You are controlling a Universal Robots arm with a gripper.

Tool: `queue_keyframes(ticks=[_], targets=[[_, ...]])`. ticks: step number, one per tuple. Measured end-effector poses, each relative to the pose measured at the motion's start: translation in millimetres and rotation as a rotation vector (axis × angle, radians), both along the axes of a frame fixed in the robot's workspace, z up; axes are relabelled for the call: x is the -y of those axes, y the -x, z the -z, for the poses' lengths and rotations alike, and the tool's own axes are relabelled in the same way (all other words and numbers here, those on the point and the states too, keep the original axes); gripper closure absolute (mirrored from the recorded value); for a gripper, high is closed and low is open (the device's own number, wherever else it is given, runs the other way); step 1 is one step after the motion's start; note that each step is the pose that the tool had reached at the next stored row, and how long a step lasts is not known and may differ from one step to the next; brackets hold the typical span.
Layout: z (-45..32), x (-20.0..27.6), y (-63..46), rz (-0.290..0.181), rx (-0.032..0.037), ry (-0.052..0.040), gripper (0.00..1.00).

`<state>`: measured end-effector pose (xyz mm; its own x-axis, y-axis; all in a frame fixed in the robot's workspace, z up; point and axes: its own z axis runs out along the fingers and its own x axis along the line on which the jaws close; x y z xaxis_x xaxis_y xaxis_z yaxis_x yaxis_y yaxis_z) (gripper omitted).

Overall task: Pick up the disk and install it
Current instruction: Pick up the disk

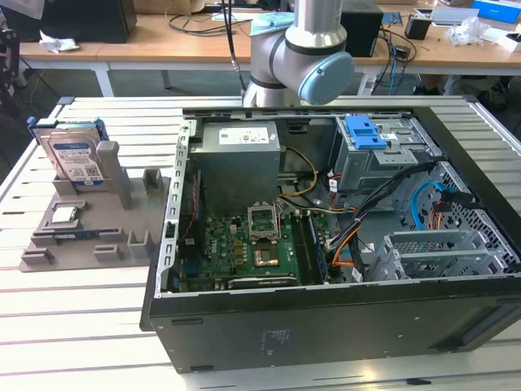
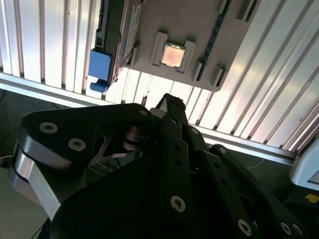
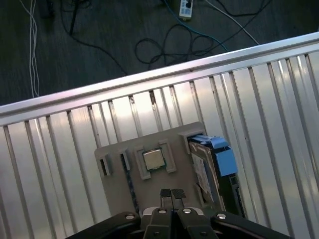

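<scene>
One disk (image 1: 75, 159) upright in holder (image 1: 81, 248); one CPU chip (image 1: 65, 215); fingers (image 3: 166, 193) together.

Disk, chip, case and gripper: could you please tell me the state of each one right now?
Disk: standing on edge in the grey holder, not gripped.
CPU chip: lying flat in its holder recess.
Computer case: on its side, side panel off.
Gripper: shut, empty, above the holder.

On the fixture (image 1: 106, 218) the disk (image 1: 75, 156) stands beside the chip (image 1: 65, 215), with the case (image 1: 326, 314) at the exterior view's right.
</scene>
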<state>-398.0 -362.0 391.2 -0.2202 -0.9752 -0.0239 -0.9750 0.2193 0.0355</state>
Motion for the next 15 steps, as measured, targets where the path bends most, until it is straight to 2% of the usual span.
queue_keyframes(ticks=[6,9,15], targets=[[0.0,0.0,0.0,-0.125,0.0001,0.0,0.89],[0.0,0.0,0.0,-0.168,0.0,0.0,0.89],[0.0,0.0,0.0,-0.171,0.0,0.0,0.89]])
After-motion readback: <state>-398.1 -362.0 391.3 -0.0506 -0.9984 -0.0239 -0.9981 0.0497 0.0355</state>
